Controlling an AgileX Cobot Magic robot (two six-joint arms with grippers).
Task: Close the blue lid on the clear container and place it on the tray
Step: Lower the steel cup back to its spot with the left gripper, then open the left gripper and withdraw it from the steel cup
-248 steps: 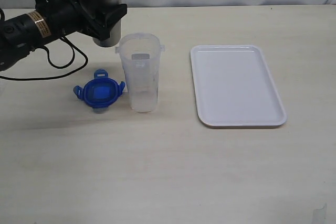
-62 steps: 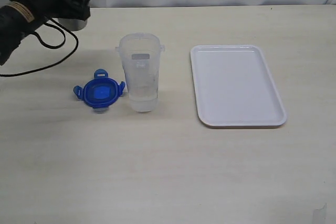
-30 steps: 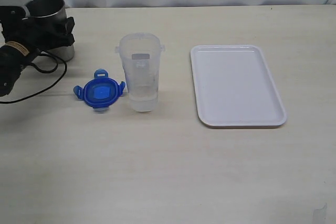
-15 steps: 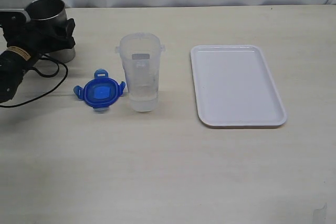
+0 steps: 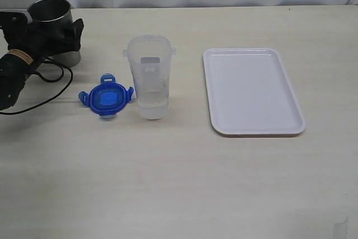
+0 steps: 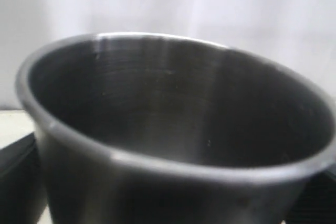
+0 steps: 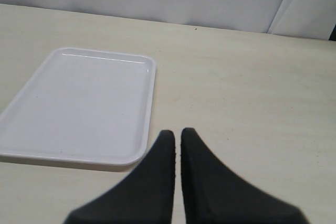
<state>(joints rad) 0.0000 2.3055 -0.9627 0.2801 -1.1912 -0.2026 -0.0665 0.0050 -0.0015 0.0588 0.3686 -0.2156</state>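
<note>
Upright on the table [image 5: 179, 183], left of centre: the clear container [image 5: 149, 79], mouth open, lid off. Low inside it, a faint level line with a cloudier band beneath, maybe a little clear liquid; hard to tell for sure. Just beside it on the left, flat on the table and not touching: the blue lid [image 5: 106, 99], flaps splayed outward. To the container's right, apart from it: the tray [image 5: 251, 90], white floor showing from rim to rim, likewise in the right wrist view [image 7: 79, 108].

At the table's far left, standing upright: a grey metal cup [image 5: 51, 10]. From the left wrist [image 6: 173, 114], its rim, upper inner wall and part of the outer wall visible, dull grey; bottom out of sight, contents impossible to tell. Around the cup: the left gripper [image 5: 49, 34], jaws spread wide to either side, one dark finger [image 6: 16, 182] parted from the cup wall by a thin light gap.

Over bare table just beside one corner of the tray: the right gripper [image 7: 177, 137], jaws pressed together, nothing between them; out of the exterior view.
</note>
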